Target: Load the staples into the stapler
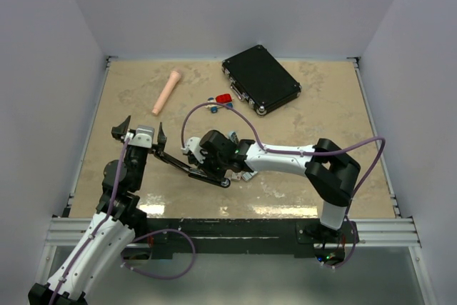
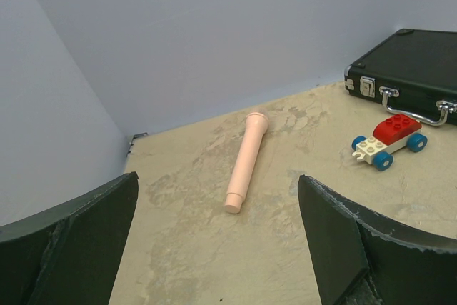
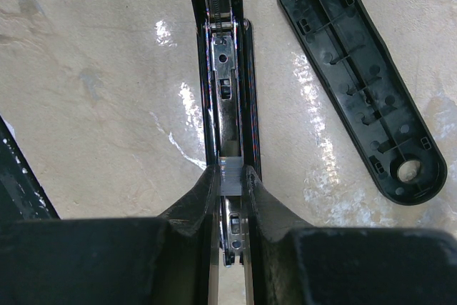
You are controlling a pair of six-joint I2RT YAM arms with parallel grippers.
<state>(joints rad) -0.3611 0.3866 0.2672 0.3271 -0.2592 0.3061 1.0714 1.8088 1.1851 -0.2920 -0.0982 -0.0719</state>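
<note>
The stapler (image 3: 227, 83) lies opened out on the table, its metal magazine channel facing up; in the top view it is the long black bar (image 1: 187, 166). My right gripper (image 3: 230, 185) is shut on the staples (image 3: 230, 176), a small silvery strip pinched between the fingertips right over the channel. Whether the strip touches the channel I cannot tell. In the top view this gripper (image 1: 216, 156) covers the stapler's middle. My left gripper (image 1: 141, 133) stands open to the left of the stapler's end, and nothing lies between its fingers (image 2: 343, 241).
A black ribbed oblong plastic part (image 3: 360, 83) lies just behind the channel. Farther back are a pink cylinder (image 1: 166, 91) (image 2: 246, 162), a small toy car of bricks (image 1: 221, 101) (image 2: 389, 141) and a black case (image 1: 260, 78) (image 2: 410, 62). Grey walls enclose the table.
</note>
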